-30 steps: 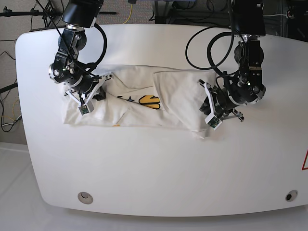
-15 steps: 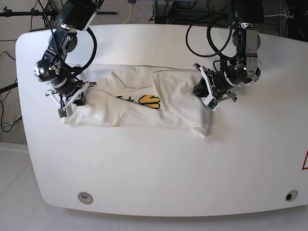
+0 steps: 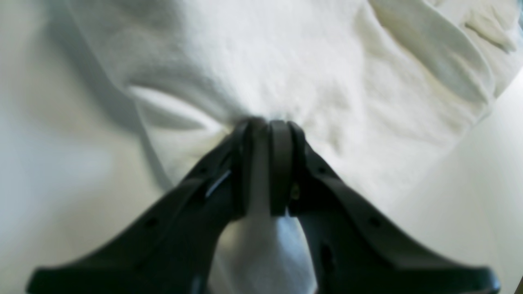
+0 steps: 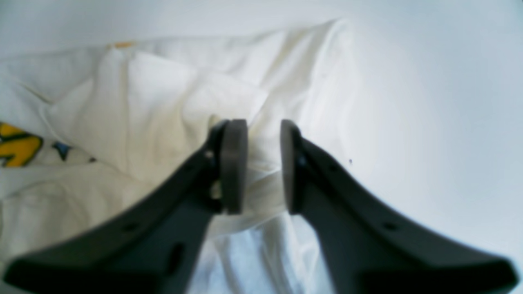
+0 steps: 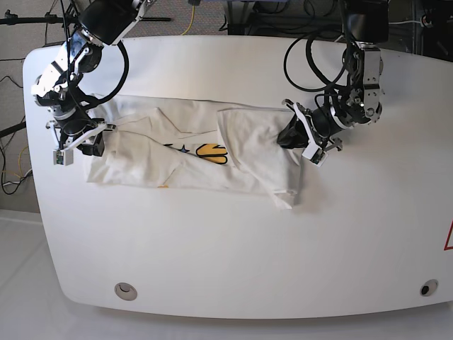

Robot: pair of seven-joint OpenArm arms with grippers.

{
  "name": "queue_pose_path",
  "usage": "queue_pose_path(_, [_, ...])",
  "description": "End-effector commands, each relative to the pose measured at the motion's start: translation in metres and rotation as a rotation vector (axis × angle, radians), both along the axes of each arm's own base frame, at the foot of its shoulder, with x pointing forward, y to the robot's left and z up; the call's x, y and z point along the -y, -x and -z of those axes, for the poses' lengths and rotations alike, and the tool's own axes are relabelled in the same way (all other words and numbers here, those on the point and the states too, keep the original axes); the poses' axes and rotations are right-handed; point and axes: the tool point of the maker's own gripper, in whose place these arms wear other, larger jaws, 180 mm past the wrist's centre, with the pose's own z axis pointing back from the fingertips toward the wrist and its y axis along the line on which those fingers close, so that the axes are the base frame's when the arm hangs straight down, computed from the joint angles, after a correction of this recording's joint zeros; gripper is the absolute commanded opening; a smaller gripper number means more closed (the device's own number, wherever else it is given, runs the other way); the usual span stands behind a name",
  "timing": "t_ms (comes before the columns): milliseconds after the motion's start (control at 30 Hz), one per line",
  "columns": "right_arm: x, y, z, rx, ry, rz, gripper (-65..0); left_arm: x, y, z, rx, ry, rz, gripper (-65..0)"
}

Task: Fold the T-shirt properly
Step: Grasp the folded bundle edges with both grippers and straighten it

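**Fold half done, shirt stretched out**

Lying mid-frame on the white table (image 5: 212, 248): T-shirt (image 5: 191, 152), bunched into a long band. Left gripper (image 3: 267, 126) pinched tight on cloth; right gripper (image 4: 263, 163) parted, fabric below pads. Crosswise fold remaining.

T-shirt (image 5: 191, 149) is plain white, kinda creamy in the wrist views, with a yellow-orange cartoon print outlined dark, plus a tiny blue bit beside it. Table (image 5: 233, 255) is glossy white too, so they blend. Both claws, left claw (image 3: 267, 130) and right claw (image 4: 263, 163), are matte black.
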Motion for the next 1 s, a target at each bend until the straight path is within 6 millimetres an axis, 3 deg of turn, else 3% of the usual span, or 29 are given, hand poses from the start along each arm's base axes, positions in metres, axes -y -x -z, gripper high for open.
queue_pose_path(0, [0.016, -0.007, -0.022, 0.086, -0.002, 0.037, -37.4, -0.019, 0.022, 0.029, -0.111, -0.149, 0.034, -58.3])
queue_pose_path(133, [0.025, -0.003, -0.025, 0.102, -0.013, 0.069, -18.1, -0.018, 0.021, 0.028, -0.110, -0.149, 0.034, -58.3])
queue_pose_path(233, [0.025, -0.002, -0.023, 0.097, -0.017, 0.071, -10.3, -0.018, 0.021, 0.028, -0.110, -0.149, 0.034, -58.3])
queue_pose_path(700, [0.011, 0.007, 0.033, -0.018, -0.163, 0.085, -11.5, -0.019, 0.020, 0.027, -0.107, -0.150, 0.034, -58.3])
queue_pose_path(967, [0.008, 0.008, 0.046, -0.023, -0.199, 0.099, -12.2, -0.019, 0.020, 0.027, -0.107, -0.150, 0.035, -58.3])
